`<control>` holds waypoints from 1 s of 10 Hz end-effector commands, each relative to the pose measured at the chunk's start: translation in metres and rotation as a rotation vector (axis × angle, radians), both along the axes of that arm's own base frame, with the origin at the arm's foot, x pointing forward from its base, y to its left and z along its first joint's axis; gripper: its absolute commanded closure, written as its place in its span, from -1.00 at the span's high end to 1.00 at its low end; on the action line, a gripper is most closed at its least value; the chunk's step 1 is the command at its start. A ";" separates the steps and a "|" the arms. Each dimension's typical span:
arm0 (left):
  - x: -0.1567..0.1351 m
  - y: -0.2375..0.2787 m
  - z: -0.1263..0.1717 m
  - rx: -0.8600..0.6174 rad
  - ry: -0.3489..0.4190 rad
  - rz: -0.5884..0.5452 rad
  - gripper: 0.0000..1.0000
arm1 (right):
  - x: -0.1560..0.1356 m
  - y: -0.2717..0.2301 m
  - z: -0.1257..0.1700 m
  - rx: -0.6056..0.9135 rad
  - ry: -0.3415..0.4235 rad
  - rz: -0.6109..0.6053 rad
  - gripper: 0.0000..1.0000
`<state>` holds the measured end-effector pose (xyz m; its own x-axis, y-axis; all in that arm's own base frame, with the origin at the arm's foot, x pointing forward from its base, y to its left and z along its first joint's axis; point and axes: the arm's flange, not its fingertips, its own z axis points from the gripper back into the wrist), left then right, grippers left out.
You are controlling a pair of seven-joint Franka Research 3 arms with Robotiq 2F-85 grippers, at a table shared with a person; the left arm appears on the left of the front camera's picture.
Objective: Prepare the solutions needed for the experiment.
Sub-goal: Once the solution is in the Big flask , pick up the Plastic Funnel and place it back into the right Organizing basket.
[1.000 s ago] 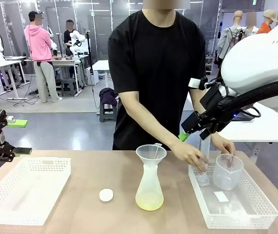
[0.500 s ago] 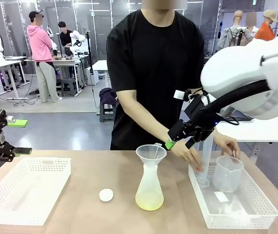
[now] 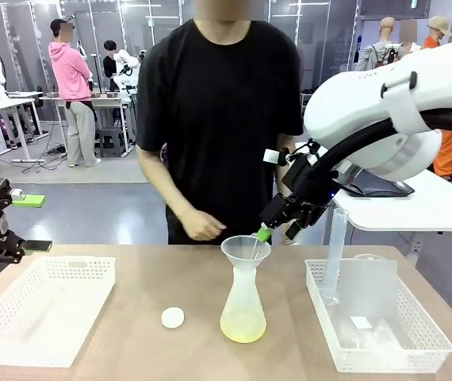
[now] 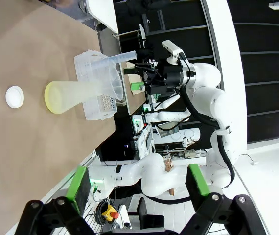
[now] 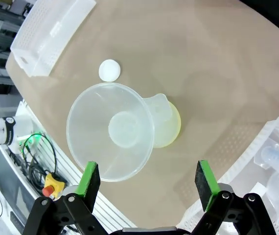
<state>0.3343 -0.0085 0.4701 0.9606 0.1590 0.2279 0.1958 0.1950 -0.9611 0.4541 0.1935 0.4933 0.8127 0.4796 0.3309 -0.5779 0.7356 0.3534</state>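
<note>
Hovering right gripper, wide open, empty, over mid-frame funnel; we're risking clipping it, tipping flask, spilling solution. Left gripper open, empty.

Solution in flask under funnel; cap left, basket right

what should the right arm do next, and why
Probably lower the right end effector to close on the funnel rim. It hangs open just above the funnel, which sits in the flask holding a shallow yellow solution, and the person's hand is off it.
</note>
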 end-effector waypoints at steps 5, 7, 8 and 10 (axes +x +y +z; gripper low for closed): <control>0.001 -0.001 0.001 -0.017 -0.006 -0.006 1.00 | 0.026 0.015 -0.012 -0.026 0.084 0.033 0.96; 0.001 -0.001 0.001 -0.017 -0.006 -0.006 1.00 | 0.032 0.018 -0.020 -0.027 0.114 0.039 0.96; 0.001 -0.001 0.001 -0.017 -0.006 -0.006 1.00 | 0.035 0.019 -0.024 -0.036 0.129 0.038 0.96; 0.001 -0.001 0.001 -0.017 -0.006 -0.006 1.00 | 0.040 0.022 -0.031 -0.036 0.148 0.039 0.96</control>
